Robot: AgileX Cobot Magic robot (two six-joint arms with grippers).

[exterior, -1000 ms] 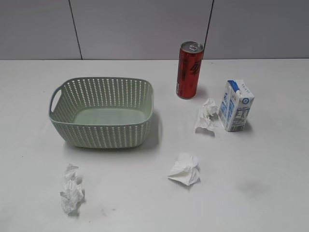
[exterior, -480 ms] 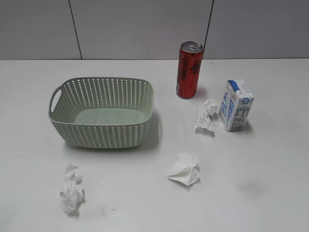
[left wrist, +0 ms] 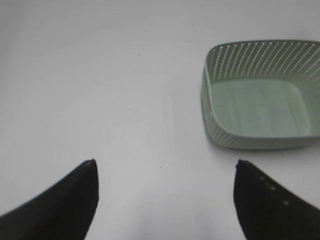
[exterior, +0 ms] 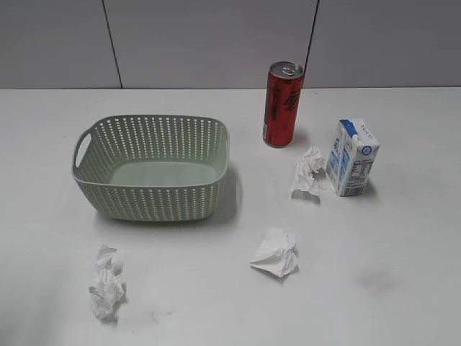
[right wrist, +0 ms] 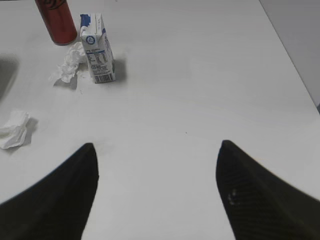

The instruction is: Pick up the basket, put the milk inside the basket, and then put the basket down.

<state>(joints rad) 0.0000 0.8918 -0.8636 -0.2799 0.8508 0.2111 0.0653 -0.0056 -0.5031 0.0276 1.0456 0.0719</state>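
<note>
The sage-green perforated basket (exterior: pixel 151 168) stands empty on the white table, left of centre; it also shows in the left wrist view (left wrist: pixel 260 95) at the upper right. The white-and-blue milk carton (exterior: pixel 351 157) stands upright at the right, and in the right wrist view (right wrist: pixel 97 48) at the upper left. My left gripper (left wrist: pixel 165 165) is open and empty over bare table, left of the basket. My right gripper (right wrist: pixel 156 146) is open and empty, well short of the milk. Neither gripper shows in the exterior view.
A tall red can (exterior: pixel 282 104) stands behind the milk. Crumpled white paper wads (exterior: pixel 308 171) lie beside the milk, at front centre (exterior: pixel 276 253) and at front left (exterior: pixel 106 282). The table's right edge (right wrist: pixel 295 65) shows in the right wrist view.
</note>
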